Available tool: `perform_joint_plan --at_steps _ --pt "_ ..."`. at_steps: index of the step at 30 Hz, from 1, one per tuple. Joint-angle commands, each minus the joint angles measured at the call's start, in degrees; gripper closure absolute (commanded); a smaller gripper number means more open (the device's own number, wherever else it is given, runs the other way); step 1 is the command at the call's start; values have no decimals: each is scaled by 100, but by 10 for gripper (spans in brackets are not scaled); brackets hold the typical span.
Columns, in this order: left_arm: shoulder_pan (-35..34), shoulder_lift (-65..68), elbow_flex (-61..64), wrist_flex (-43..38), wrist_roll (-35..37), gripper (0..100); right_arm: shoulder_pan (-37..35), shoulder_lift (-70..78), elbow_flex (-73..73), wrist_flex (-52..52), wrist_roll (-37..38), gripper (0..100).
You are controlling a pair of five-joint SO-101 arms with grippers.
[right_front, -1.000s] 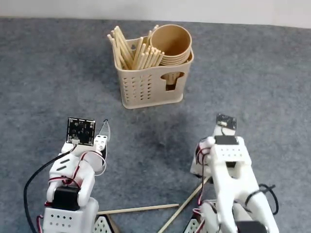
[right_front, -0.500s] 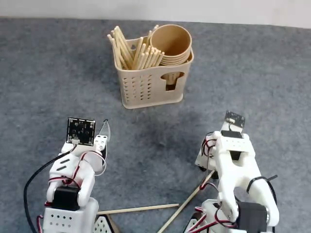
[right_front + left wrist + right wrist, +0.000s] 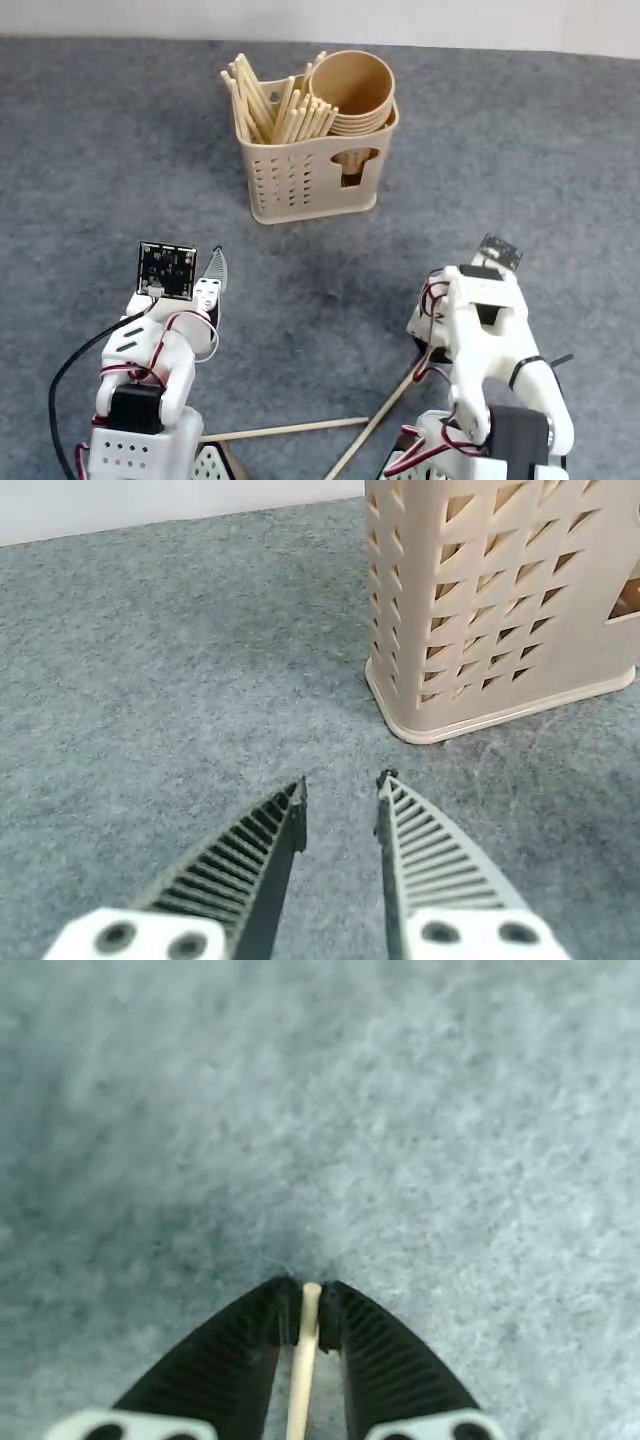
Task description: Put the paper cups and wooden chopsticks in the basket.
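Wooden chopstick [image 3: 303, 1370], thin and pale, pinched by the downward-pointing right gripper [image 3: 311, 1310]. Left gripper [image 3: 342, 792] hovers, slightly spread, near the beige perforated plastic basket [image 3: 500, 610].

Grey table covering [image 3: 120, 130]: matt, fibrous cloth with a felt-like nap.
Beige perforated basket [image 3: 310, 180], upper centre: smooth moulded plastic, faint sheen.
Tan paper cups [image 3: 352, 85]: matt.
Pale wooden chopsticks [image 3: 268, 105]: bare, unvarnished.
Right gripper [image 3: 310, 1295]: black ribbed matt plastic, gripping a pale wooden chopstick [image 3: 298, 1380].
Left gripper [image 3: 342, 785]: ribbed matt plastic.
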Motion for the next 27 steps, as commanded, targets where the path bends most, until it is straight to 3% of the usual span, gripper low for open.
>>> perform_joint_plan --at_steps 1,11,27 --pt "-57 -57 -31 -114 -44 874 -13 57 -488 286 -114 993" --pt "-57 -57 -31 -114 -44 874 -31 57 -2527 2888 -105 993" --pt "-75 -75 -31 -114 -44 874 -382 48 -5059 4215 -132 993"
